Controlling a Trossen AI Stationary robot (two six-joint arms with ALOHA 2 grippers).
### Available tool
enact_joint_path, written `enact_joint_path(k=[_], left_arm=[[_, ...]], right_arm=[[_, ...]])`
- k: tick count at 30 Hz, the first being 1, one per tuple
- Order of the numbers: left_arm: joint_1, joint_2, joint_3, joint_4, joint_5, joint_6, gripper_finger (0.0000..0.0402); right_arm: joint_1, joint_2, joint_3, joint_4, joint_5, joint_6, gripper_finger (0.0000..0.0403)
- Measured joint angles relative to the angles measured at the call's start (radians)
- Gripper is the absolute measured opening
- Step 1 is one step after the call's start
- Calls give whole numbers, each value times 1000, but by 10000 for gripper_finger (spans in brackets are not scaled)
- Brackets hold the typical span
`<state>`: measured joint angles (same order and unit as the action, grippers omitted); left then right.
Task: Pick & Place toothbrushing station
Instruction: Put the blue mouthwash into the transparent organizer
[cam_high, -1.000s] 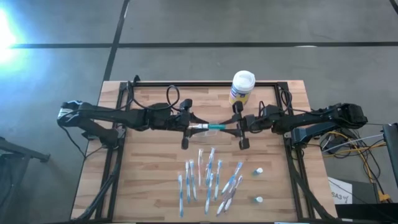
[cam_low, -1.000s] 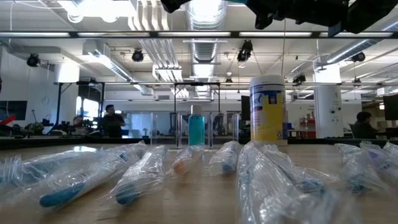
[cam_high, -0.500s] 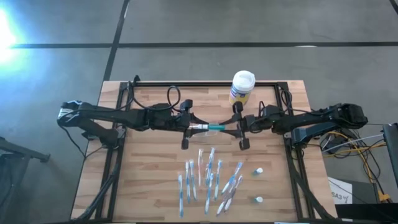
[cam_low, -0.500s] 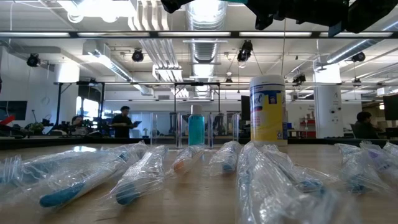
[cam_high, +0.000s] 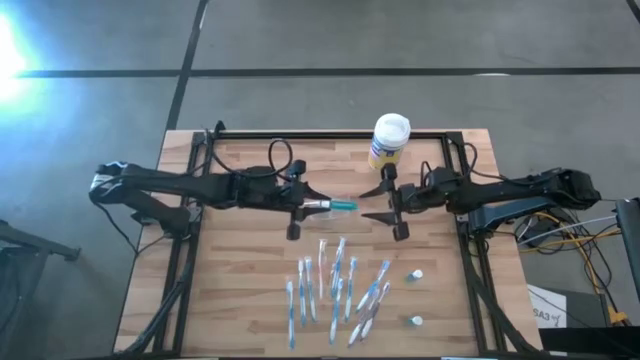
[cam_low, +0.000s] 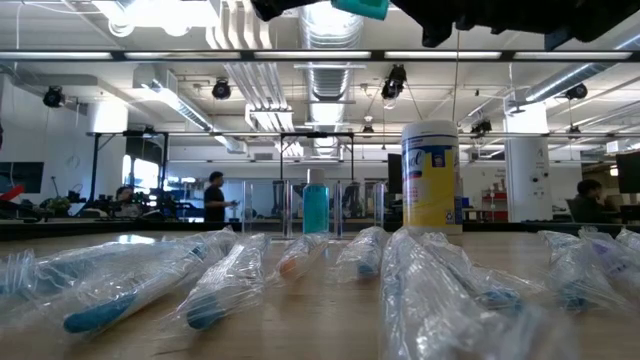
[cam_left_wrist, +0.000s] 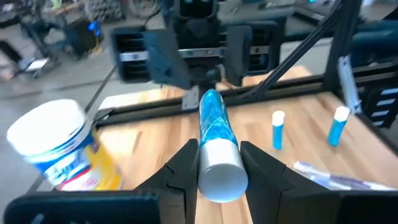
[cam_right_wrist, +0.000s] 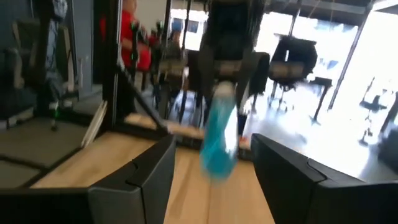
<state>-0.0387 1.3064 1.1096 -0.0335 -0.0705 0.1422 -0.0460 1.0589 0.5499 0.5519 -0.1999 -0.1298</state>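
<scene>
the left gripper is clamped on the white-capped end of a teal tube, holding it level above the table centre. the right gripper, jaws apart, faces the tube's free end without touching. i can make out the clear toothbrushing station.

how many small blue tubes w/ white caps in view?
4: one held by the left gripper, the held tube; two standing tubes at the table's front right; one standing in the clear station. Wrapped toothbrushes could hide more.
</scene>
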Motion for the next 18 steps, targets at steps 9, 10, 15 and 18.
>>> enact_joint_path(k=[9, 10, 15, 18], left_arm=[[-7, -16, 249, -496, -129, -77, 96], [-7, -16, 276, -541, -139, -85, 96], [-7, -13, 393, -732, -160, -119, 96], [-5, -13, 445, -812, -174, -134, 96]], right_arm=[[-1, -124, -67, -172, 42, -5, 194], [-1, -141, -83, -175, 42, -5, 192], [-1, -233, -161, -171, 43, -1, 170], [-1, -287, -224, -145, 45, -2, 145]])
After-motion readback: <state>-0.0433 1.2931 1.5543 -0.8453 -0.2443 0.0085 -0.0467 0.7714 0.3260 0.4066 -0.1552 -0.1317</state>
